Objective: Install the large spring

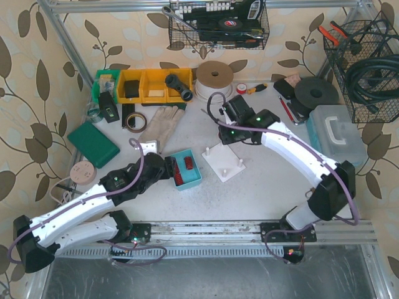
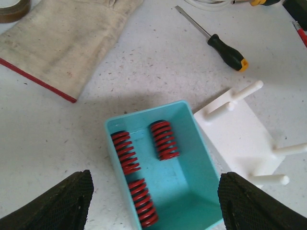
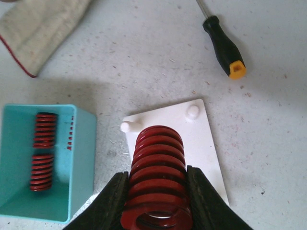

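Note:
My right gripper [image 3: 157, 194] is shut on the large red spring [image 3: 158, 153]. It holds the spring end-on well above the white peg plate [image 3: 207, 143], near the two pegs [image 3: 128, 126] at the plate's far edge. In the top view the right gripper [image 1: 229, 129] hovers over the plate [image 1: 225, 164]. My left gripper [image 2: 156, 206] is open, with its fingers [image 2: 57, 201] straddling the near end of the teal bin [image 2: 204, 148]. It grips nothing. Three smaller red springs [image 2: 125, 152] lie in that bin. From above, the left gripper [image 1: 163, 168] sits at the bin [image 1: 187, 182].
A beige glove [image 1: 161, 121] lies behind the bin, and a black-handled screwdriver [image 3: 223, 48] lies behind the plate. Yellow parts bins [image 1: 153, 85], a tape roll [image 1: 214, 78], a green box [image 1: 93, 143] and a clear case [image 1: 336, 134] ring the work area.

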